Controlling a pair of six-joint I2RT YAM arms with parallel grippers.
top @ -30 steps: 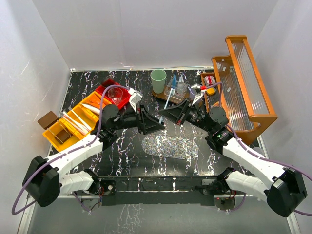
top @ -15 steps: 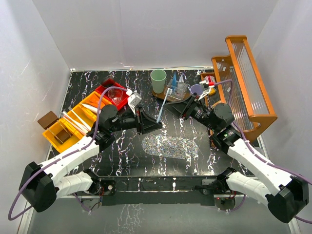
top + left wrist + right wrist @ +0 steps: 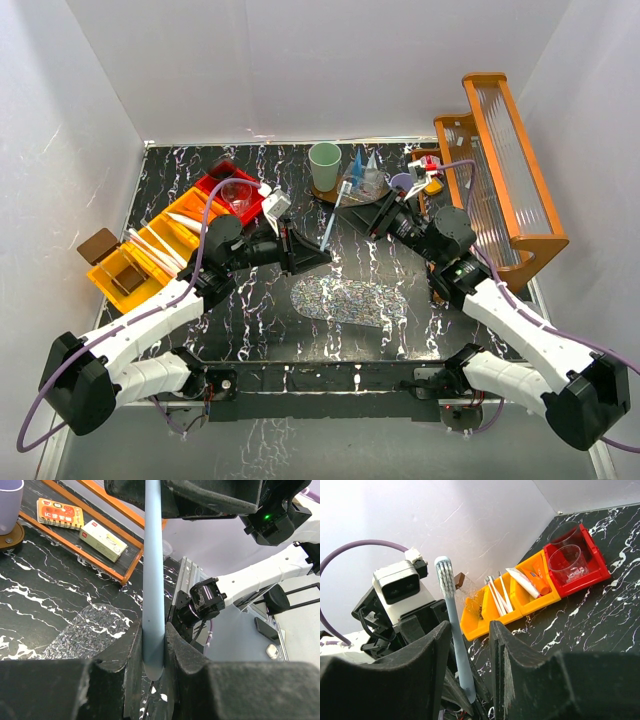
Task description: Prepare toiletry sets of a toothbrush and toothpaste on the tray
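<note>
My left gripper (image 3: 320, 255) is shut on the lower end of a slim pale blue toothbrush (image 3: 336, 214) and holds it upright above the table; the handle sits between the jaws in the left wrist view (image 3: 152, 605). My right gripper (image 3: 358, 214) is open and empty, at the brush, which shows between its jaws in the right wrist view (image 3: 454, 630). Behind it, a brown tray (image 3: 328, 194) holds a green cup (image 3: 324, 160) and a clear glass (image 3: 358, 184) with blue tubes. A lilac cup (image 3: 402, 183) stands to the right.
Yellow bins (image 3: 150, 250) with toothbrushes and tubes and a red bin (image 3: 232, 192) with clear cups stand at the left. A wooden shelf (image 3: 500, 170) stands at the right. A shiny oval mat (image 3: 350, 300) lies in the middle.
My right gripper has moved slightly toward the back, still at the toothbrush, with its jaws open. The toothbrush stays in my left gripper, which has hardly moved.
</note>
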